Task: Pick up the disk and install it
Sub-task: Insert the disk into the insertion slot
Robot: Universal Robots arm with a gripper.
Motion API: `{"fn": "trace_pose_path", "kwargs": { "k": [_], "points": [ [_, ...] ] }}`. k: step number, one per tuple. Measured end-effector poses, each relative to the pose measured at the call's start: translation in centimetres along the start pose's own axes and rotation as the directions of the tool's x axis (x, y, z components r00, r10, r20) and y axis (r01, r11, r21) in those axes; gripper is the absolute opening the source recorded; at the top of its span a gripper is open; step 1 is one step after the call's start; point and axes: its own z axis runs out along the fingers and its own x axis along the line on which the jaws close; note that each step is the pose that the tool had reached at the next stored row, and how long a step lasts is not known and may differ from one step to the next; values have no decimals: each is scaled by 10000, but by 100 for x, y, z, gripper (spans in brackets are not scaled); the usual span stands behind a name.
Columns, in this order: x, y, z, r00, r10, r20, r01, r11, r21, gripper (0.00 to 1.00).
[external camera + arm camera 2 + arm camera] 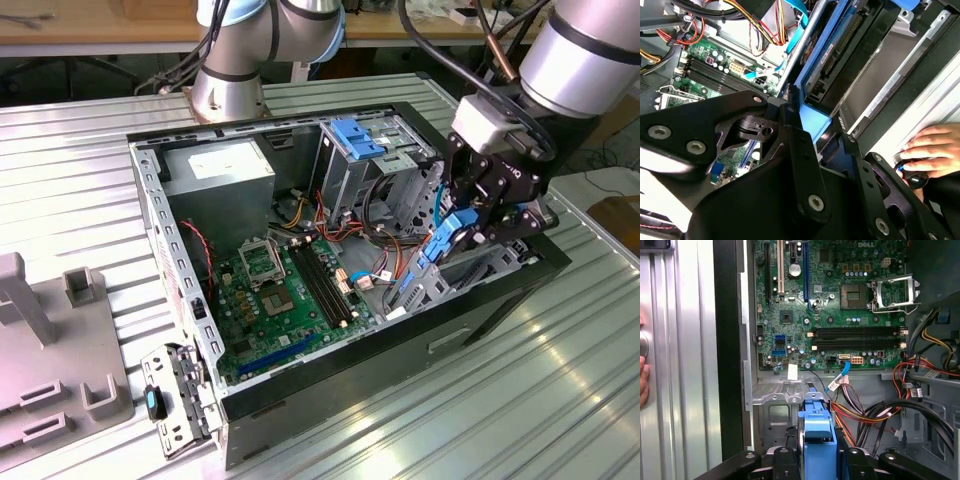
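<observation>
1. In the exterior view, an open black metal computer case [330,395] lies on a ribbed metal bench [560,400]. The arm's black gripper [468,228] hangs over the grey drive cage [440,285] at the end of the case on the exterior view's right. Its jaws are clamped on the disk [452,238], a flat dark-grey hard drive in a bright blue plastic carrier. The disk stands tilted at the mouth of the cage. I cannot tell how deep it sits.
2. In the second wrist view, the gripper [816,124] presses on the pale blue end of the carrier. The disk [837,55] reaches away from it, beside a metal bar of the cage. A person's hand [930,147] rests outside the case.
3. In the first wrist view, the disk [817,432] sits between the two black sides of the gripper [817,460], with the green motherboard [840,315] beyond it.
4. I judge the disk to be stiff, rather heavy for its size and sensitive to knocks. The smooth plastic can slip, and the side rails may bend. The best hold is across the carrier's end or its flat sides, away from the connector pins.
</observation>
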Motion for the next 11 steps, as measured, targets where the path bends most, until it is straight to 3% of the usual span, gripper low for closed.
{"fn": "trace_pose_path", "kwargs": {
  "k": [4, 11],
  "points": [
    [1, 1, 58, 10000, 1, -1, -1, 10000, -3, 37],
    [2, 1, 61, 10000, 1, -1, -1, 10000, -6, 37]
  ]
}}
